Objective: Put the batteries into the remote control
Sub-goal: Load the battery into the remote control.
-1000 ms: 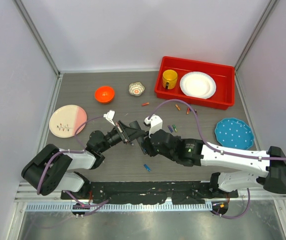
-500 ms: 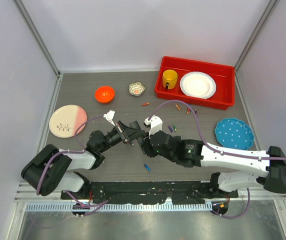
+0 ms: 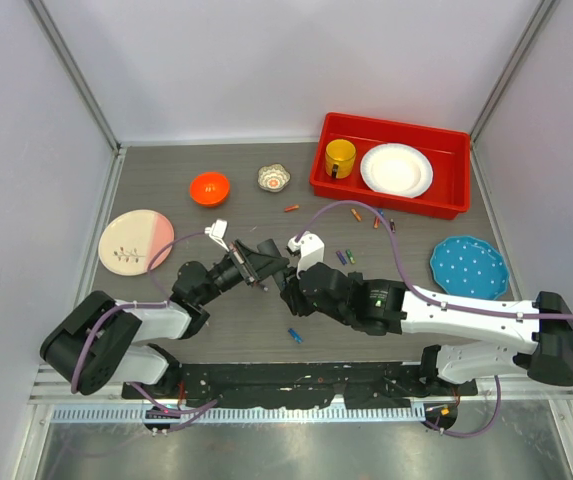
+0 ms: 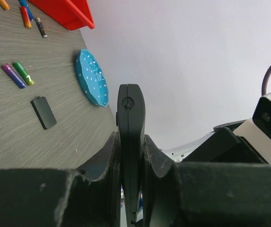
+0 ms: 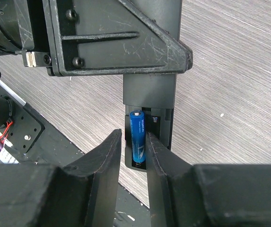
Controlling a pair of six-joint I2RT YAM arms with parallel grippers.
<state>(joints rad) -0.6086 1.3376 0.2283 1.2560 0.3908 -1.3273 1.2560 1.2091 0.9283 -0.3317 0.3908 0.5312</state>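
Since the picture of a second ago, the right arm has edged a little toward the left arm in the top view, so the two claws now meet almost tip to tip above the table. The left claw is clamped on the remote control, which juts straight out past its fingertips and shows edge-on from that wrist. The right claw has opened a little around a blue battery, one finger on each side, as far as we can tell. What matters for the next move is the alignment. From the right wrist, the remote runs straight ahead of the right claw, with its open recess facing this claw. The battery's long axis lies parallel to the remote's, and it sits in the left-hand bay at the end of the recess nearest the right claw. We cannot tell whether it is fully seated. The bay just to the right of it looks empty. We judge that the right arm, already on the battery, only needs to press it into the recess while the left arm holds the remote steady. A spare blue battery lies on the table just on the near side of the right claw, and a purple and green pair lies beyond its wrist.
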